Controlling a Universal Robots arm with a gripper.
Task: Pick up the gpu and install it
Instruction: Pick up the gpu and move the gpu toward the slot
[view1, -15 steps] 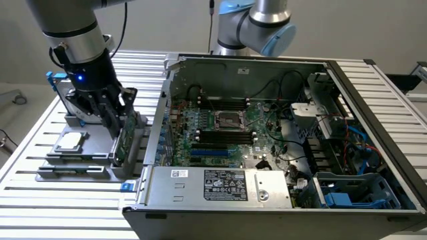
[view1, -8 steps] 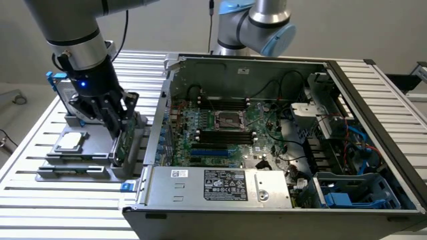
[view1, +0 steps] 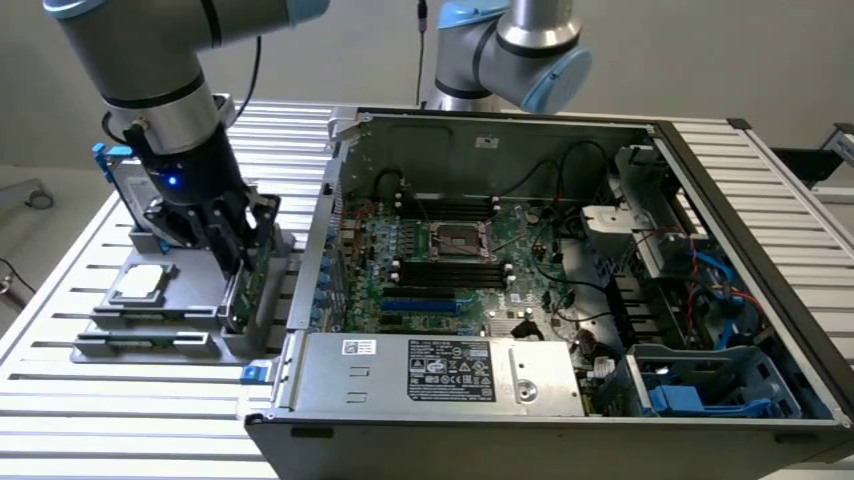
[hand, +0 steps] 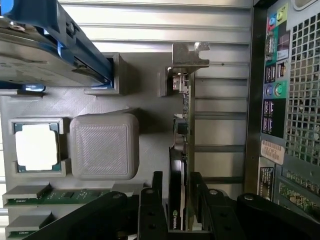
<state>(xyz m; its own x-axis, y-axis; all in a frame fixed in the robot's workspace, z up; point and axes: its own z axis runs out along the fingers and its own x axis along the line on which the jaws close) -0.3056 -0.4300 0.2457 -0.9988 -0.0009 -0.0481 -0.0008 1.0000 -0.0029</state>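
Arm is reaching down at the exterior view's left, with the gripper (view1: 240, 262) hanging low over a grey, matte, moulded fixture tray (view1: 147, 335). The tray is sitting on a counter (view1: 120, 420) of ribbed aluminium slats. The gpu (view1: 239, 300) is standing on its long edge in a slot on the tray's side nearest the computer case (view1: 787, 330), just beside that open steel box. In the wrist view the card is showing as a thin slab: a glossy black rounded shroud on one face, a flat green board on the other, and a bent bright-metal bracket (hand: 190, 55) capping its far end. The jaws are standing apart and straddling the card's near end, with one blocky black finger (hand: 150, 210) close along each flat face. Whether the pads are touching it, cannot tell. Elsewhere on the tray, a small square processor chip (view1: 144, 283) with a smooth silver lid is lying flat in a shallow pocket. Beside it a square grey block (hand: 104, 146) with rounded corners is showing a finely ribbed top. A silver hard drive (view1: 120, 170) with blue plastic rails is standing at the tray's far end. Inside the case, a green motherboard (view1: 441, 270) is lying flat under looping black cables. A boxy grey power supply (view1: 441, 370) is sitting along the near wall.
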